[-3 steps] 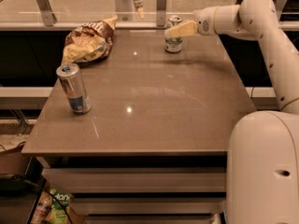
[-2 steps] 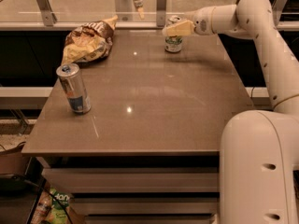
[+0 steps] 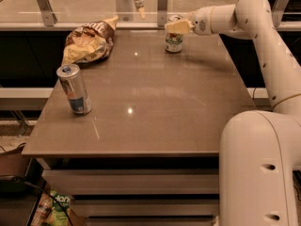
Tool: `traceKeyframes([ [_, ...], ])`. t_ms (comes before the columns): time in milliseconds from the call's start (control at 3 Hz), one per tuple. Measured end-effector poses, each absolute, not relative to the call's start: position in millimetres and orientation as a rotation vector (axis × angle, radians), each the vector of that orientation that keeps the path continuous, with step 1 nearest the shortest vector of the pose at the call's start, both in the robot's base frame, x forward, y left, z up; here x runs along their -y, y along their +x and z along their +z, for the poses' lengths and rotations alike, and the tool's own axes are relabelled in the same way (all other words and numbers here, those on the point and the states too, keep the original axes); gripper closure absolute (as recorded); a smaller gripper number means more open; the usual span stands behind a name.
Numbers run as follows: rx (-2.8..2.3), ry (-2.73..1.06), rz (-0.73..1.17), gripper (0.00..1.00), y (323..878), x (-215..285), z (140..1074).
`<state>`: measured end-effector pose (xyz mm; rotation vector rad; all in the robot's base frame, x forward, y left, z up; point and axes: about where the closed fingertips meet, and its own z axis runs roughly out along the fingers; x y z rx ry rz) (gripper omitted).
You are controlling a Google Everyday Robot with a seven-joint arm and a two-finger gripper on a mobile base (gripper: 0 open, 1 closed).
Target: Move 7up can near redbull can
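Far table (image 3: 164,107) edge: 7up can (image 3: 174,42) upright, gripper (image 3: 178,27) at top.

White-green 7up can (image 3: 174,42) upright far back, end effector (image 3: 178,27) at its top, silver-blue redbull can (image 3: 74,89) upright front-left

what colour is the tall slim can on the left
The redbull can is silver with blue panels, in the camera view; the gripper is at the 7up can.

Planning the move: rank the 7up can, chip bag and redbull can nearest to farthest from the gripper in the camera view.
1. 7up can, just below the gripper, far side.
2. chip bag, far left.
3. redbull can, left, nearer the front.
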<state>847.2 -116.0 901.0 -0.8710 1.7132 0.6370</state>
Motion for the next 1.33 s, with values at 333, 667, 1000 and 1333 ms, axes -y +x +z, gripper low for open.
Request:
traceKeyframes([
  [333,-1.714,-0.874,0.642,0.88,847.8,112.5,898.9],
  [667,-1.715,-0.877,0.647,1.0,848.5,109.1,897.0],
  [1000,-1.715,-0.877,0.647,1.0,848.5,109.0,896.9],
  [1333,-1.712,-0.897,0.659,1.0,843.3,104.7,896.8],
])
